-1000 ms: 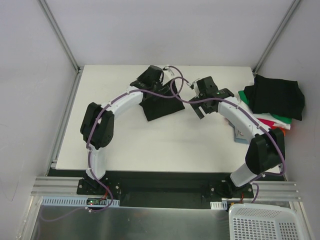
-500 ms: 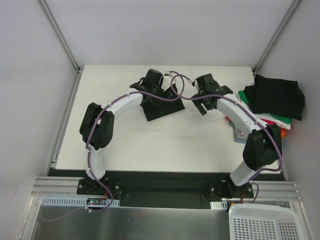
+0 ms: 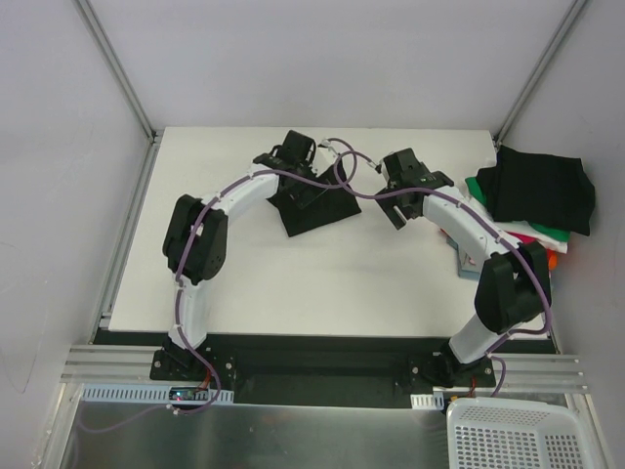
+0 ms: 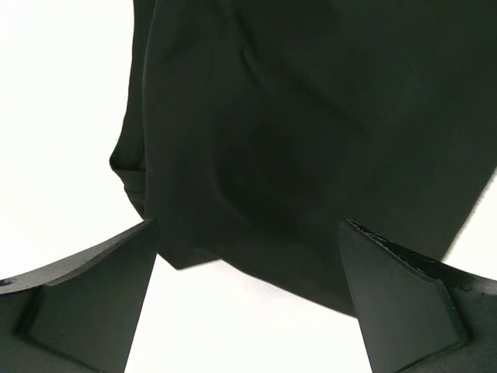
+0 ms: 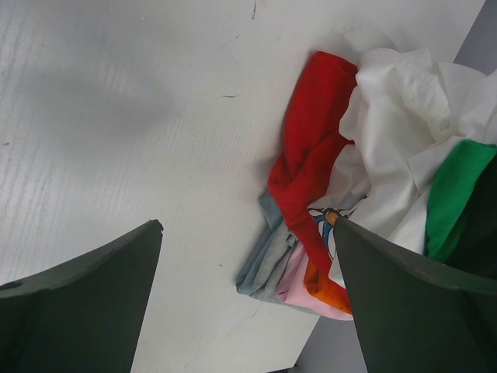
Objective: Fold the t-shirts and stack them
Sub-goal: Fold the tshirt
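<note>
The left gripper (image 4: 248,233) is seen w/ jaws spread wide; nothing is held. In the left wrist view its two dark fingers are set either side of the near edge of a folded black tee (image 4: 295,116), and bare white table is visible below and to the left of the cloth. Whether the tips touch the fabric can't be told. From the top view this tee is placed at the table's far-centre area, w/ the left arm arched over it from the left.

The right gripper (image 5: 247,229) is likewise held wide open and empty. It is poised above bare table (image 3: 293,283), just right of the black tee and apart from it. Btwn its fingers, in the right wrist view, the white tabletop and part of a pile of tees are seen; beyond the right finger the rest of the pile is in view.

That pile is sited at the table's right edge, well apart from the centre tee. A black top tee (image 3: 542,191) is laid over it, w/ a green tee (image 5: 454,186) showing beneath. Under those, a white tee (image 5: 396,116) and a red tee (image 5: 311,155) are bunched, not flat. At the bottom a pink tee (image 5: 299,287), an orange tee (image 5: 322,287) and a blue-grey tee (image 5: 264,264) are seen at the near corner, edges uneven.

A white perforated basket (image 3: 518,435) is located off the table, near right, beside the right arm's base.
</note>
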